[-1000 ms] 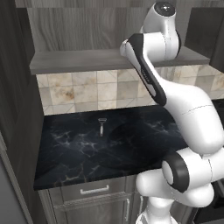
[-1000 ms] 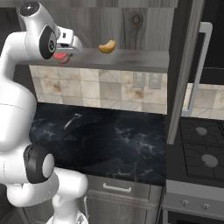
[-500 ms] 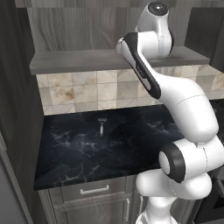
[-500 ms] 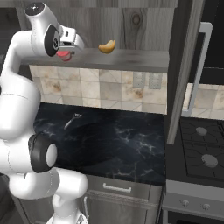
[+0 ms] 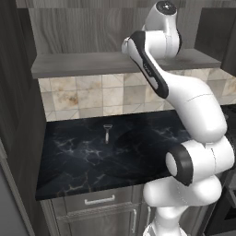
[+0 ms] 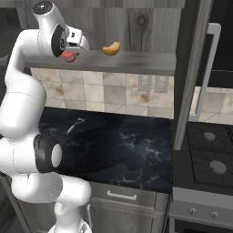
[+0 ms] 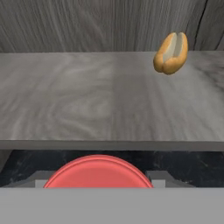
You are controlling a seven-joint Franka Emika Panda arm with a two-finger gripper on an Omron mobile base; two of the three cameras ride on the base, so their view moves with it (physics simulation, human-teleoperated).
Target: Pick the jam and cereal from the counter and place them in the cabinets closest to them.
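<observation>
The jam (image 7: 98, 171) shows as a red round top at the bottom of the hand view, and my gripper (image 7: 99, 180) is shut on it. In the right base view the jam (image 6: 68, 56) hangs under my hand (image 6: 73, 42), at the front left edge of the cabinets' grey shelf board (image 6: 136, 61). That wood-grain shelf (image 7: 87, 96) lies just ahead of the jar and slightly below it. Below is the black marble counter (image 5: 115, 152). The cereal is out of view.
A golden-brown bun-like thing (image 7: 171, 52) rests on the shelf at the right, also visible from the base (image 6: 111, 48). A small metal utensil (image 5: 107, 132) lies on the counter near the tiles. An open dark door (image 6: 189, 68) and a stove (image 6: 209, 154) stand at the right.
My hand with the jam has shifted a little toward the shelf edge, and the arm's elbow and lower joints have swung round. The bun and utensil have not moved.
</observation>
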